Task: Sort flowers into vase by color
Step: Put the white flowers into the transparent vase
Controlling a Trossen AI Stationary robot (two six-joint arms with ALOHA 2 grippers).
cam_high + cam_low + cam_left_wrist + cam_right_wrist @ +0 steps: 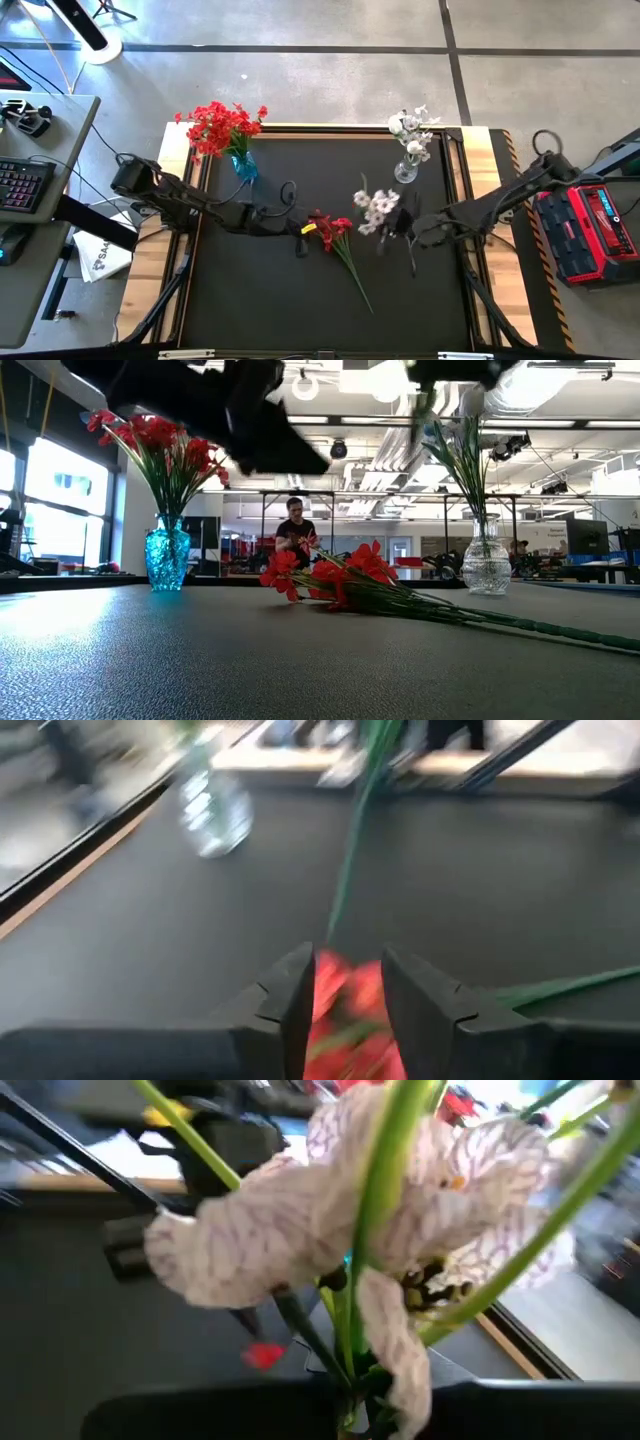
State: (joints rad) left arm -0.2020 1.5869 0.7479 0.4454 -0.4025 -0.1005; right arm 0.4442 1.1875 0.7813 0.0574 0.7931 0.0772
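Black matting covered the counter [300, 290], and beyond it in the low view I saw a workshop with a standing person [295, 530] far back. At the upper left of the overhead frame a blue vase [244, 165] held red flowers [218, 126]; at the upper right a clear glass vase [406, 171] held white flowers [412, 132]. One red sprig [330, 232] lay flat near the middle of the mat, its stem running toward the lower right. My left end effector [301, 236] sat just left of those blossoms, fingers [290, 1000] parted, with the red petals showing between them; I could not tell whether they touched. My right end effector [398, 228], right of centre, was clenched on a white sprig [376, 208], held above the mat with blossoms toward the upper left. In the right wrist view the pale veined petals [300, 1240] filled most of the frame.
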